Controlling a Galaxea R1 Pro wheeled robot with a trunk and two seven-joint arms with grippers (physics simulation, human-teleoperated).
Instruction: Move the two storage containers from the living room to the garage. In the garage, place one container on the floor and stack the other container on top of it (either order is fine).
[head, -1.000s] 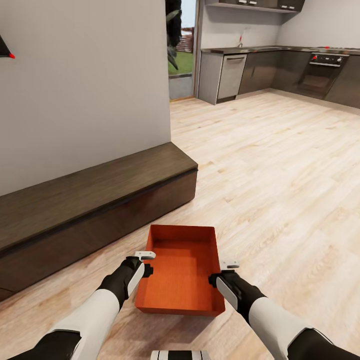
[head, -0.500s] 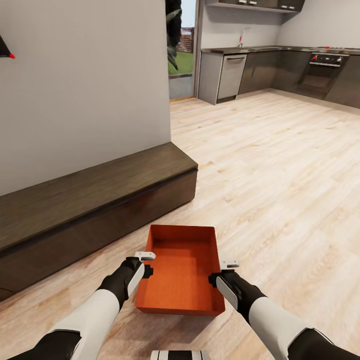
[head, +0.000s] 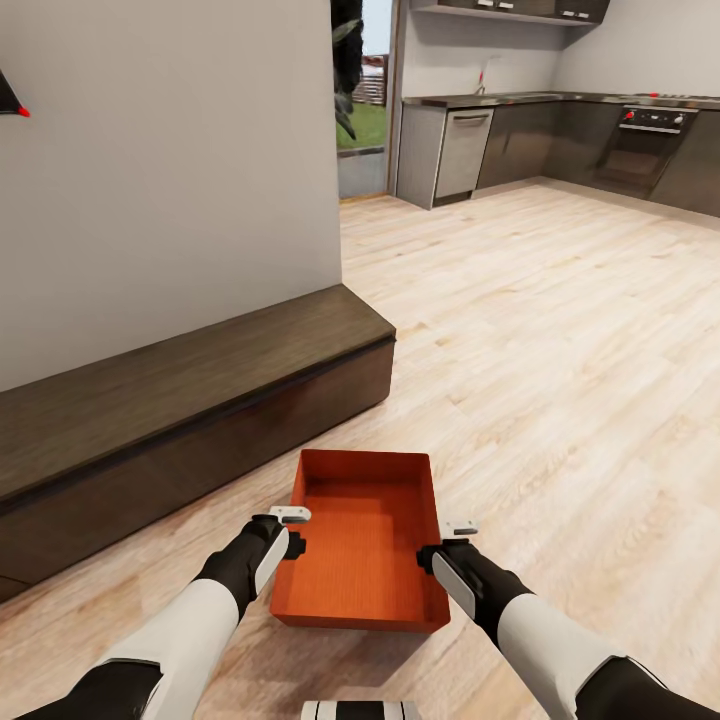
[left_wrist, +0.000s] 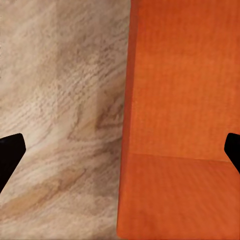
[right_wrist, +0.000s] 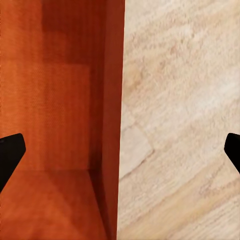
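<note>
Head view: straddling the storage container's (head: 362, 545) side walls with left claw (head: 291, 528) and right claw (head: 449, 541), both wide open, gripping nothing, readying a two-sided lift.

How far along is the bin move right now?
Nothing looks done yet. One orange bin is on the light wood floor, beside a dark low cabinet. Left end effector and right end effector sit open astride its side walls, not gripping. Carrying both bins to the garage and stacking remain.

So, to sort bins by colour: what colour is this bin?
Orange-red bin; clearest in the head view.
</note>
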